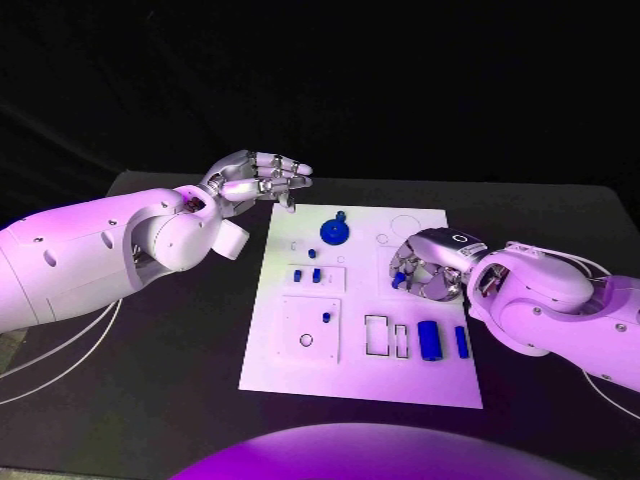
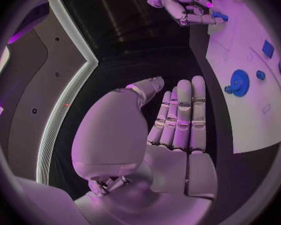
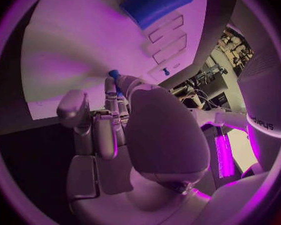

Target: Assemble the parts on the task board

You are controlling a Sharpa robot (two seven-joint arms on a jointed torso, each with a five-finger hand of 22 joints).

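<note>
On the black table [image 1: 176, 400] the right hand [image 1: 424, 268] pinches a small blue part [image 1: 401, 282] over the task board [image 1: 371, 385]; seat it squarely; the left hand [image 1: 252, 180], curled, holds nothing.

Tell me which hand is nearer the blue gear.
Left. The left hand hovers just off the board's far-left corner, close to the blue gear; the right hand sits farther, over the board's right side.

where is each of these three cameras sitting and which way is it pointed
Head view: on the robot's head, looking down at the task board; both arms show, left hand at the board's far corner, right hand over its right edge.
Left wrist view: behind the left hand, facing across the board's blue gear.
Right wrist view: behind the right hand, which holds a small blue part over the board.
Shared: the left wrist and head views both show the gear and right hand.
</note>
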